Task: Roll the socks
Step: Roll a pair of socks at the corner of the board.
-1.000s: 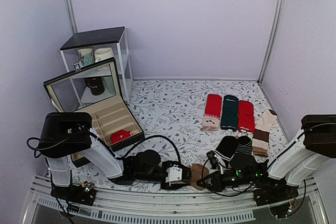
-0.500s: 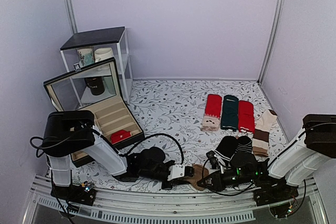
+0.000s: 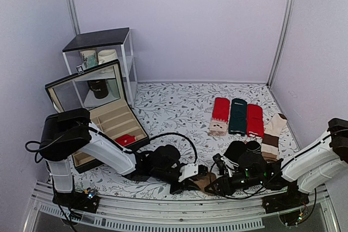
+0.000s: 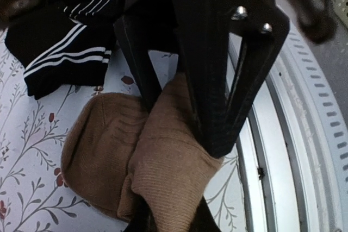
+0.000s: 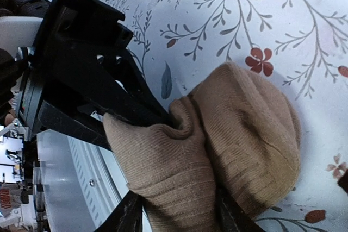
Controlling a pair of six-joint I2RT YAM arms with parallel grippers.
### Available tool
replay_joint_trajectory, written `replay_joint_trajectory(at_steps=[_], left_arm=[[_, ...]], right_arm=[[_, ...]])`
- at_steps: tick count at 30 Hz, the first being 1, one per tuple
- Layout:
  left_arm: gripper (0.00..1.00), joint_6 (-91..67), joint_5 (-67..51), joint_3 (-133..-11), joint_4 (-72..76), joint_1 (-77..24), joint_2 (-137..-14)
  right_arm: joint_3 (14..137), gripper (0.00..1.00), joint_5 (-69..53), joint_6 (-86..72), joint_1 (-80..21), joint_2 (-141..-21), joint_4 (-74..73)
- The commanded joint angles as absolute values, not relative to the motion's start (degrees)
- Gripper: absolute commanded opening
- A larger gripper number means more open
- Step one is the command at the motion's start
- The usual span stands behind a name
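At the near edge of the tabletop (image 3: 174, 107), the left end effector (image 3: 199, 180) gripped, and the right end effector (image 3: 213, 184) opened around, the socks (image 4: 147, 167), a partly rolled brown bundle.

An open black box with beige compartments (image 3: 109, 119) sits at frame left, a small red bundle (image 3: 125, 140) inside. Flat red and dark green socks (image 3: 237, 116) lie side by side right of centre.
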State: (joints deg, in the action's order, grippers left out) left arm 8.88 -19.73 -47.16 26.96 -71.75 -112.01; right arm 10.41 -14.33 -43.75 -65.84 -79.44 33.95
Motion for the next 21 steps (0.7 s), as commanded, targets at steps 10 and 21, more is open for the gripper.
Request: replay_joint_trajectory(at_steps=[10,21], left_arm=[[0.00,-4.0,-26.7,-44.1,7.1,-71.0,-119.9],[0.00,-5.0,-28.1,-43.0,6.3,-68.7,-121.1]], right_arm=[[7.7,0.50,8.1,-22.2,-69.7,-51.3,18.3],[8.9,0.51,25.7,-18.5,-88.8,-61.8,22.6]])
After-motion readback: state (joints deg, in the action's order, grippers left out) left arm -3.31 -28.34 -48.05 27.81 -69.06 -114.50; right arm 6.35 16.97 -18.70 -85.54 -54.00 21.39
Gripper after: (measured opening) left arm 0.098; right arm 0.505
